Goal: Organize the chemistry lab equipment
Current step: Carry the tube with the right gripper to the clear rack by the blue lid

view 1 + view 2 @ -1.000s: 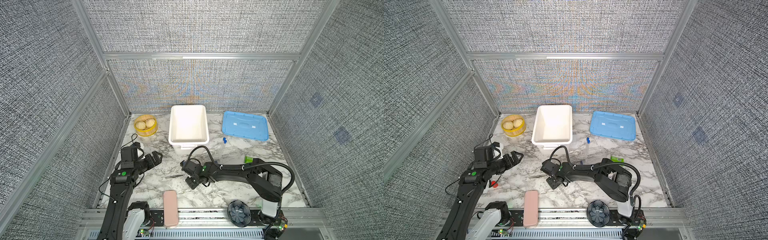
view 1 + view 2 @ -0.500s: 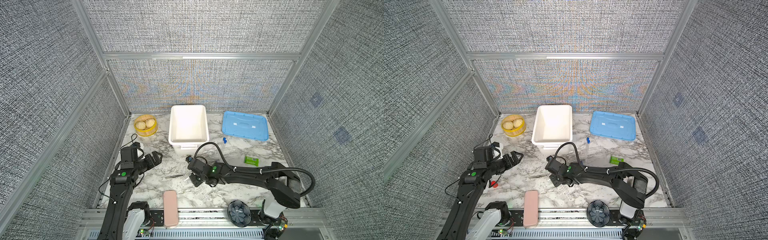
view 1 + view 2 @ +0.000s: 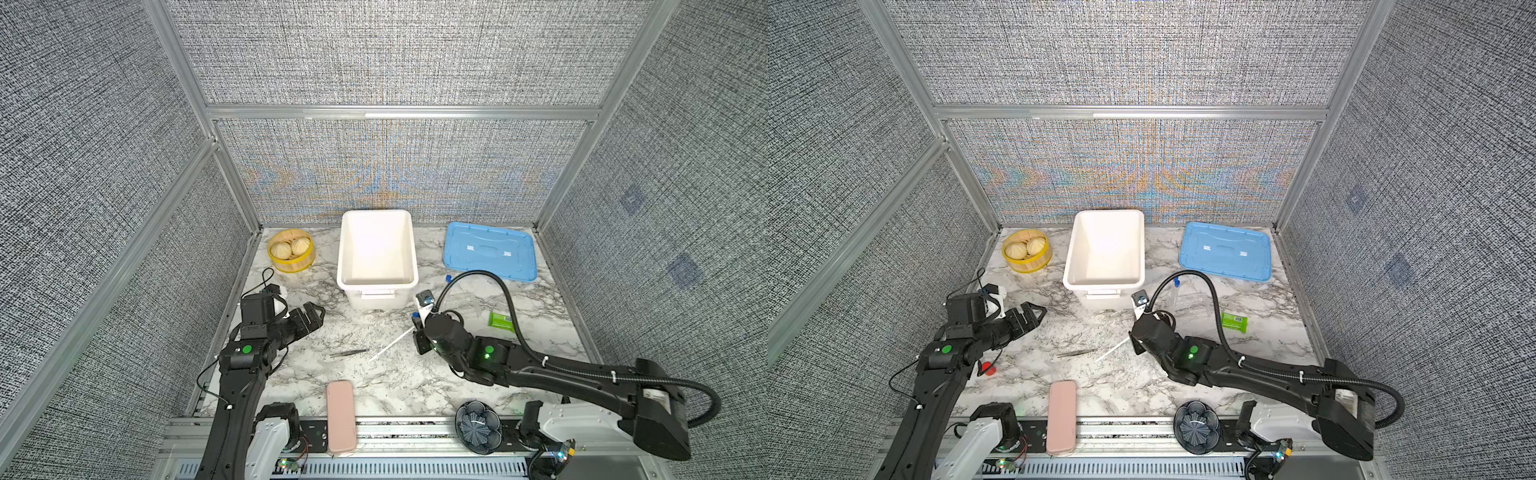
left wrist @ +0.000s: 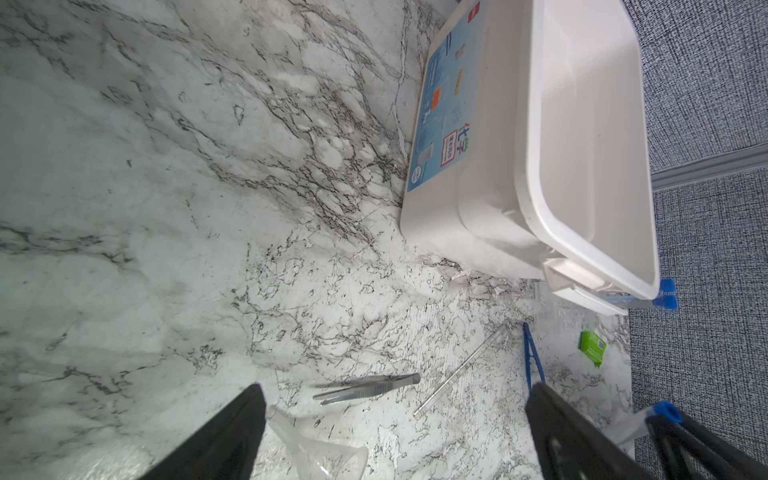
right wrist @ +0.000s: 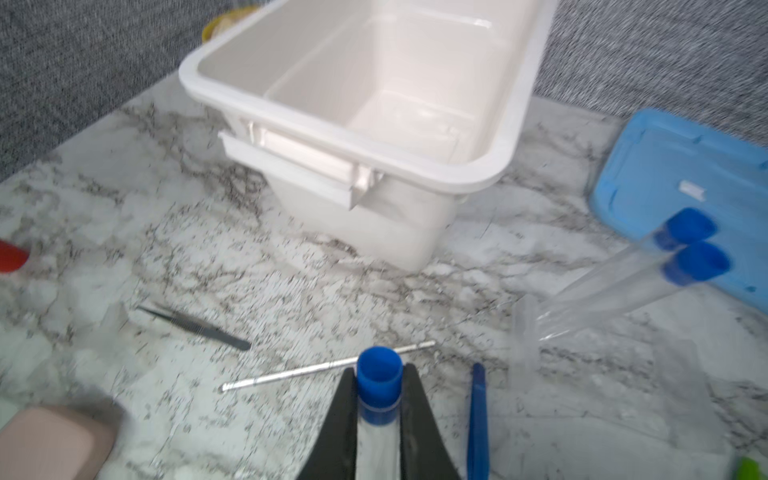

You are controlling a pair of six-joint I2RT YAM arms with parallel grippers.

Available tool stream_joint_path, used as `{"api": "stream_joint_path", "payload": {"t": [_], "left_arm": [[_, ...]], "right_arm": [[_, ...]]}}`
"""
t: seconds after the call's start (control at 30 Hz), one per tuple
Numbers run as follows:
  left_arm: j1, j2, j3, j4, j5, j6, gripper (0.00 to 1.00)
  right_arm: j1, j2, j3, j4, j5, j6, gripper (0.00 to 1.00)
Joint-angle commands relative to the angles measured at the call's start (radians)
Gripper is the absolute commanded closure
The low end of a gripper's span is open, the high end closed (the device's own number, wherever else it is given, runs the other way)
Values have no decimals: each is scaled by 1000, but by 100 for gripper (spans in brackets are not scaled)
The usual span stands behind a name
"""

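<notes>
the right gripper point(image 5: 380, 371) was clamped on a slim clear tube with a blue cap point(image 5: 379, 388), held over the marble tabletop point(image 5: 166, 232) just in front of the white plastic bin point(image 5: 332, 136), near the thin white rod point(image 5: 291, 373). two more blue-capped tubes point(image 5: 698, 264) leaned in the clear rack point(image 5: 525, 332). the left gripper point(image 3: 312, 318) hung with its fingers spread wide, empty.

The left arm point(image 3: 232, 395) rises from the front left and bends at the elbow toward the middle; the left end effector point(image 3: 313, 311) points right and slants down, and its fingers point(image 4: 224, 436) are spread wide apart. The right arm point(image 3: 561, 374) stretches low and long from the front right toward the centre; the right end effector point(image 5: 379, 386) is tilted downward, with both fingers pressed close on a blue-capped tube point(image 5: 379, 370).
</notes>
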Motion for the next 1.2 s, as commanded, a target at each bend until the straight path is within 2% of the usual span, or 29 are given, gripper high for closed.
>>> {"api": "stream_joint_path", "payload": {"t": [0.0,0.2,0.37,0.67,0.87,1.17], "left_arm": [[0,0,-2,7,6,0,1],[-1,-7,-2,3,0,1,1],[-2,2,-1,5,-1,0,1],[-2,10,-2,4,-10,0,1],[-1,25,-1,0,-15,0,1],[-1,36,-1,-2,-20,0,1]], "right_arm": [[-36,-49,-61,303,104,-112,87],[-105,-96,-171,598,96,-293,86],[-192,-107,-269,796,52,-361,86],[-358,7,-373,1067,-39,-372,86],[-372,125,-394,1241,-52,-374,87],[-374,175,-421,1275,-53,-285,87]]}}
